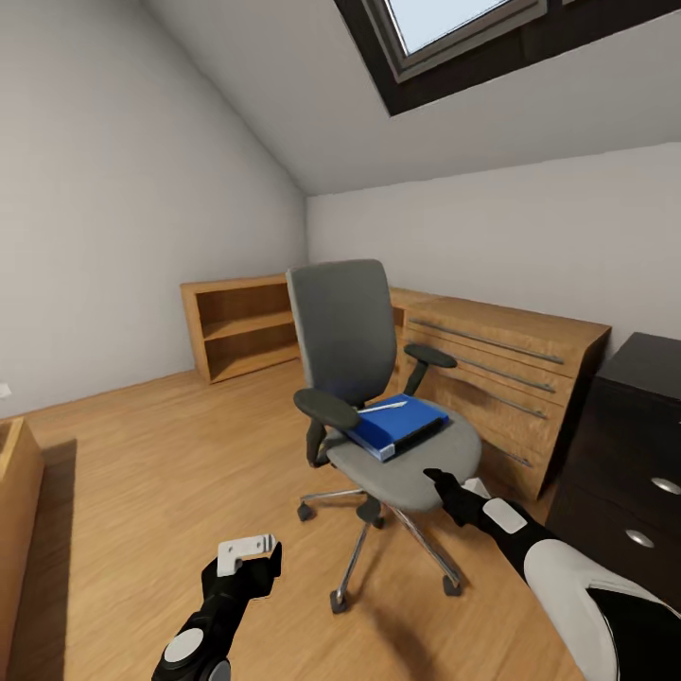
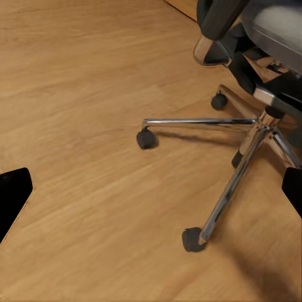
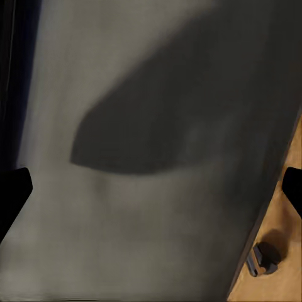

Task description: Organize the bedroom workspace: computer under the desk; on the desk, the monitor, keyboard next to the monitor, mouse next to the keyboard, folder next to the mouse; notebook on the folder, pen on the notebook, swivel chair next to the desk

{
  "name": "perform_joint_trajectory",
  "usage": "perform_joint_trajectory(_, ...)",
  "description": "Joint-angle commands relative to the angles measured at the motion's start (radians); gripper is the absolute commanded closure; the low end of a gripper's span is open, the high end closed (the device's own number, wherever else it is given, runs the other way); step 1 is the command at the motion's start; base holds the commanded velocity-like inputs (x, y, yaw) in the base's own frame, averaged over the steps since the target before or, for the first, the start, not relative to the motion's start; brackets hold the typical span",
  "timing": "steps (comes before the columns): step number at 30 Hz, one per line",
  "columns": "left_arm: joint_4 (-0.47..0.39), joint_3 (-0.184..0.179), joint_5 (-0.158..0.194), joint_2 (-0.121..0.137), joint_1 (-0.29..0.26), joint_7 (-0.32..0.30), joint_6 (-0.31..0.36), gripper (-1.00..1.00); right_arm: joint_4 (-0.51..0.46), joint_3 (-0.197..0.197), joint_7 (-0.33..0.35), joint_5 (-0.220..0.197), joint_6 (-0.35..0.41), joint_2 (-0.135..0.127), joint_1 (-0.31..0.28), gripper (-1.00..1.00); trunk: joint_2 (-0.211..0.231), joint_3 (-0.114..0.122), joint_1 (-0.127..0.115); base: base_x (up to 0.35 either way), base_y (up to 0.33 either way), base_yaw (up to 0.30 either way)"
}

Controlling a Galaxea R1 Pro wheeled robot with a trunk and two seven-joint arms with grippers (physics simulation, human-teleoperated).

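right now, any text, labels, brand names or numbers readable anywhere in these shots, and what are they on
None: no readable text in any view.
The blue folder on the swivel chair has a plain cover, no title or label.
The thin pale pen on top of it is too small to show any marking.
The oak drawers and dark drawer unit carry no lettering.
The right gripper and left gripper show no markings.

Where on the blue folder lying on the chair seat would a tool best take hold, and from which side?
Probably the folder's near corner, where the white page edges face the robot. It lies flat on the swivel chair seat with that corner toward the seat front, so a low approach from the front looks most open. The right tool hovers there, fingers apart. The armrests hem in both sides; something thin and pale lies on top.
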Motion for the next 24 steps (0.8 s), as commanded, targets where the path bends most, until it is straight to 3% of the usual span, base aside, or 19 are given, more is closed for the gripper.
perform_joint_trajectory(1, -0.001, -0.001, 0.011, 0.000, 0.000, 0.008, 0.003, -1.00, -0.001, -0.004, 0.005, -0.008, 0.007, 0.000, 0.000, -1.00, 0.000, -0.001, 0.000, 0.322, 0.000, 0.213)
perform_joint_trajectory(12, -0.001, -0.002, 0.011, 0.000, 0.000, 0.008, 0.003, -1.00, -0.001, -0.004, 0.007, -0.008, 0.007, 0.000, 0.000, -1.00, 0.000, -0.001, 0.000, 0.323, 0.022, 0.040)
perform_joint_trajectory(24, -0.001, -0.002, 0.011, 0.000, 0.000, 0.008, 0.003, -1.00, -0.001, -0.004, 0.007, -0.008, 0.007, 0.001, 0.000, -1.00, 0.000, -0.001, 0.000, 0.312, 0.170, 0.000)
